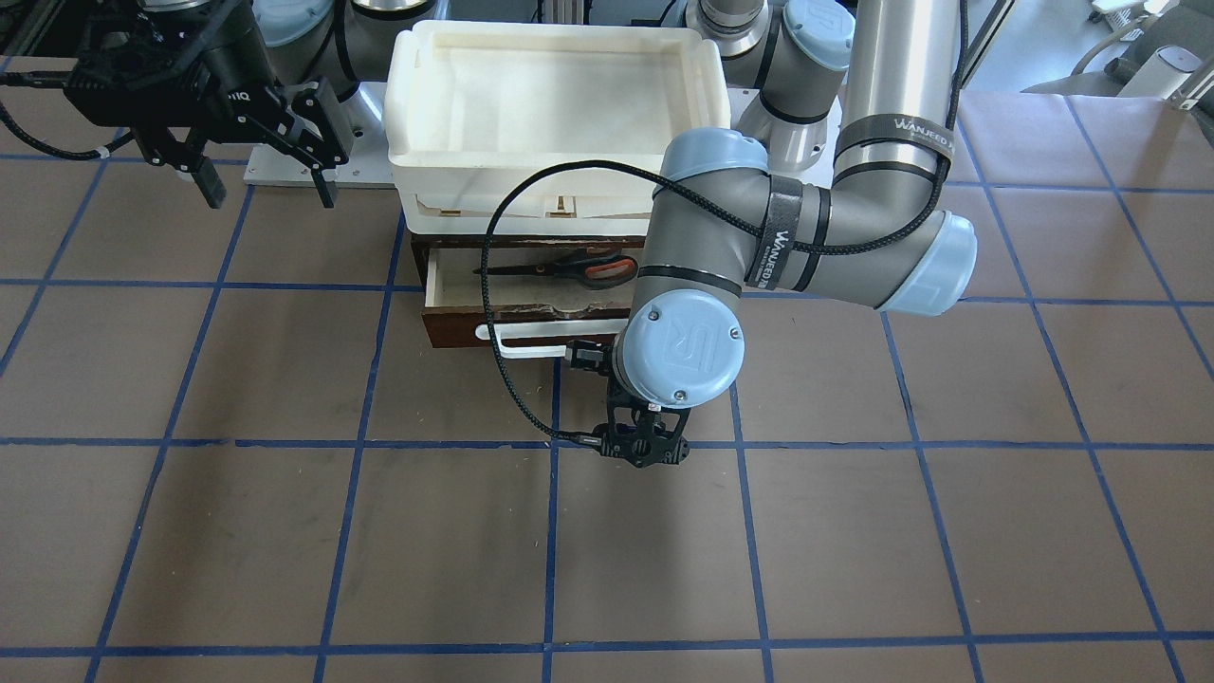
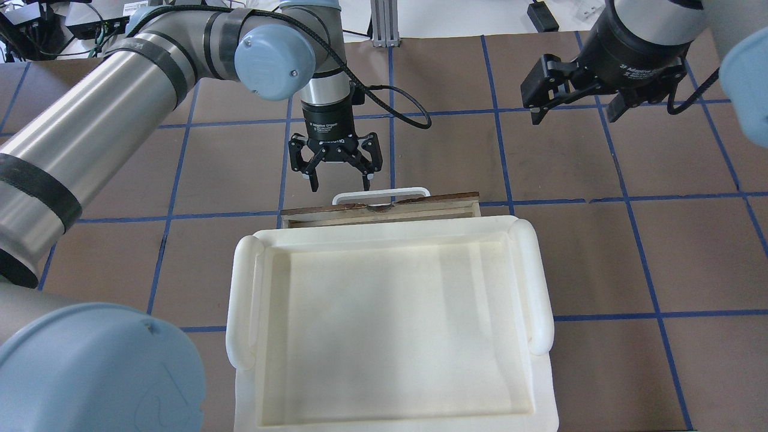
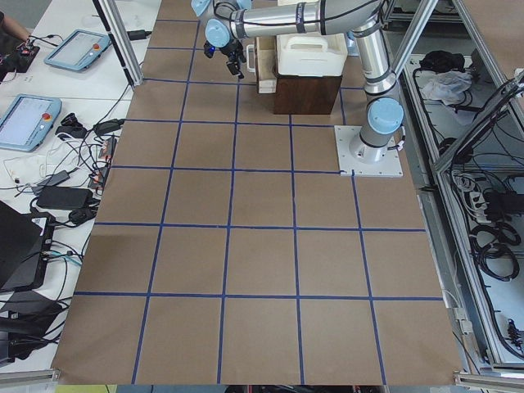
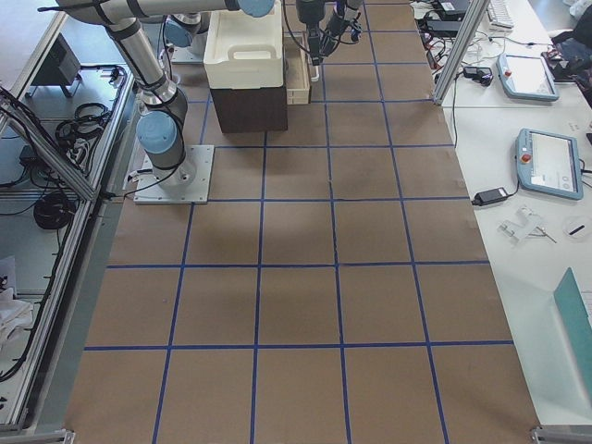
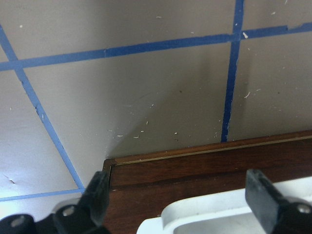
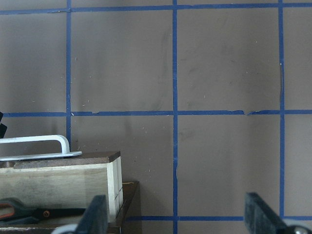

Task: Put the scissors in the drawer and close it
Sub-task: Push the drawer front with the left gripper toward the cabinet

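Now, scissors (image 1: 569, 269): in open drawer (image 1: 453, 328), handles partly hidden by left arm (image 1: 711, 247).
Left gripper (image 2: 340, 181): fingers apart.
Right gripper (image 2: 574, 114): fingers apart.

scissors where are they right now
In the front-facing view, the scissors lie flat inside the open drawer, which is pulled out from beneath the white tray at the table's middle.

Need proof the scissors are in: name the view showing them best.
Exterior front-facing: the scissors lie in the open drawer, handle end partly behind the left arm. The right wrist view catches a sliver at its lower left. Overhead, the white tray hides them; the rest show nothing of them.
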You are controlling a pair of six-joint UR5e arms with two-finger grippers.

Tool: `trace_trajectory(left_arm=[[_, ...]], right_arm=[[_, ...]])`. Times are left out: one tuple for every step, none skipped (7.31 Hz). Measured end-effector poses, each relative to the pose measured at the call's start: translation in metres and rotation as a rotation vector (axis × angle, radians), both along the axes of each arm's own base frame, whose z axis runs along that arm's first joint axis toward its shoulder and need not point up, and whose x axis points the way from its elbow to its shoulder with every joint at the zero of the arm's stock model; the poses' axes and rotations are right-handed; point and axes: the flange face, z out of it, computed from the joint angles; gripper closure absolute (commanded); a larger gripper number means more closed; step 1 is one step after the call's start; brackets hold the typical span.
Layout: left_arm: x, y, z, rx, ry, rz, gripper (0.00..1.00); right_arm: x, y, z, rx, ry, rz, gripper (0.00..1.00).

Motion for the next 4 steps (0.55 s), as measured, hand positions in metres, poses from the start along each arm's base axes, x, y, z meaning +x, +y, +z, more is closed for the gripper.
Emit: trace_trajectory(left_arm=[[0.001,0.004,-0.002,0.022,-0.005,0.000,0.00],[0.002,0.008,-0.001,0.043,-0.008,0.001,0.00],[0.003,0.012,0.000,0.071,-0.013,0.002,0.00],[0.003,0.017,0.000,0.100,-0.018,0.004,0.00]], right_arm=[[0.000,0.000,0.000,0.000,0.000,0.000,0.00],[0.000,0.000,0.000,0.000,0.000,0.000,0.00],[0.000,0.000,0.000,0.000,-0.001,0.000,0.00],[0.000,0.000,0.000,0.001,-0.001,0.000,0.00]])
